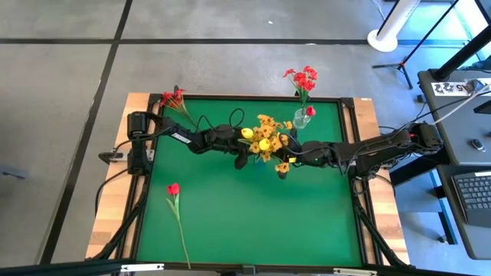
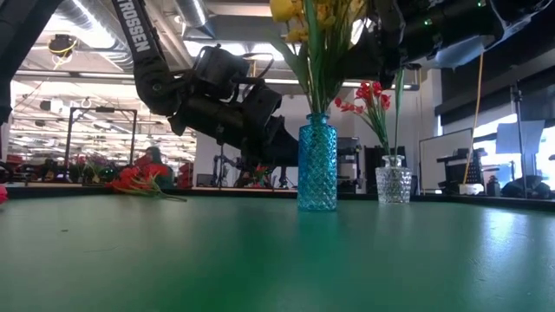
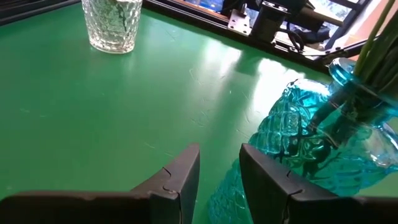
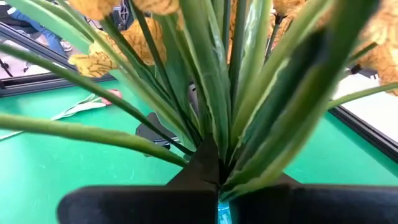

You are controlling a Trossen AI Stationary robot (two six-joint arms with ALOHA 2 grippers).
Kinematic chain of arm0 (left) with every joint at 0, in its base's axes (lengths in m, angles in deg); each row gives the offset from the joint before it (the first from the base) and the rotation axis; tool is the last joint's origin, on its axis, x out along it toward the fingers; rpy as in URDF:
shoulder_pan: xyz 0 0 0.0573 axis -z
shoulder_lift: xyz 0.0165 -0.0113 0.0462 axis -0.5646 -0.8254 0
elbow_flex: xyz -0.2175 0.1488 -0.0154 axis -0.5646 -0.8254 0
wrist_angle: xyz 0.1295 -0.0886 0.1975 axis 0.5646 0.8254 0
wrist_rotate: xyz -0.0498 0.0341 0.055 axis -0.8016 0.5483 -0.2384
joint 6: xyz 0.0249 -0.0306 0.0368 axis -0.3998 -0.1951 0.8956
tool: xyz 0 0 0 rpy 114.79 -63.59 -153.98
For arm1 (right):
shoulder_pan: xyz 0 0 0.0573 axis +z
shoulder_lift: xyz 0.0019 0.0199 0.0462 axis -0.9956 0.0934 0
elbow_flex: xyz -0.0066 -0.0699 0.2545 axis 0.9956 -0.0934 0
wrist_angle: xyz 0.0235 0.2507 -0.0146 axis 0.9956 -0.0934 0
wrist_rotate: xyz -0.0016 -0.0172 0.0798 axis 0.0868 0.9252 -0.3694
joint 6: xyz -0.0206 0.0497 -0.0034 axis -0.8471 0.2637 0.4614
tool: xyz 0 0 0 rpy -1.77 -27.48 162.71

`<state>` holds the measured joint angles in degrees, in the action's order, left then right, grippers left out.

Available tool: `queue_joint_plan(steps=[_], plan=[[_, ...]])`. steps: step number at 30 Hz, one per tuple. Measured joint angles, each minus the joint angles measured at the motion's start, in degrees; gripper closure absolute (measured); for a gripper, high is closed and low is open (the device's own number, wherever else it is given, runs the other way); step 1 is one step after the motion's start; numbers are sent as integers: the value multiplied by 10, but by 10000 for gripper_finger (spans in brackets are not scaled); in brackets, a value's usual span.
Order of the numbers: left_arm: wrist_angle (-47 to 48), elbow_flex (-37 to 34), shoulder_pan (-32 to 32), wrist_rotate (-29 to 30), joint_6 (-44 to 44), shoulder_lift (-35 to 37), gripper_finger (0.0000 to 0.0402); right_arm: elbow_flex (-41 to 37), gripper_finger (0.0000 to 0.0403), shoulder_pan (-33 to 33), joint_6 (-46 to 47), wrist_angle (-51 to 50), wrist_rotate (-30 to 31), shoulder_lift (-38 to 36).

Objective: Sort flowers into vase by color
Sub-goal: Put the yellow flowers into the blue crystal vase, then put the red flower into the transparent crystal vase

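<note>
High view: both arms meet at the blue vase (image 2: 317, 165), frame centre.
Right gripper (image 4: 214, 180) fingers clenched on yellow flowers (image 1: 268, 138) in it; left gripper (image 3: 219, 180) fingers released, empty; red tulip (image 1: 173, 188) on counter (image 1: 253, 222) lower left.

A laptop (image 1: 474, 193) sits on what looks like a desk (image 1: 449, 115).

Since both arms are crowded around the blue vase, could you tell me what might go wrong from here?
1. The right claw is shut on the yellow flowers' stems just above the blue vase; a sideways pull could tip it.
2. The left claw, open beside the vase, might knock it.
3. The clear vase with red flowers stands close by and could be bumped.
</note>
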<state>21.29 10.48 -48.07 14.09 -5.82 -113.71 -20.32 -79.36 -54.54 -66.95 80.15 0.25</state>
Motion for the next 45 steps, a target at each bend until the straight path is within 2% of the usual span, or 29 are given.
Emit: queue_joint_plan(steps=[12, 18, 28, 32, 37, 45], plan=[[2, 0, 0, 5, -10, 0, 290, -1, 394, 0, 8, 38, 0, 45], [7, 0, 0, 2, -10, 0, 290, -3, 336, -1, -19, 39, -26, 42], [31, -1, 0, 3, -10, 0, 290, -4, 190, -1, -15, -13, -32, 42], [33, 0, 0, 4, -11, 0, 290, -4, 144, 0, -14, -34, -32, 27], [38, 0, 0, 4, -12, 0, 290, -3, 116, 0, -5, -73, -32, -26], [55, 0, 0, 6, -12, 0, 290, -3, 114, 0, -3, -105, -56, -117]])
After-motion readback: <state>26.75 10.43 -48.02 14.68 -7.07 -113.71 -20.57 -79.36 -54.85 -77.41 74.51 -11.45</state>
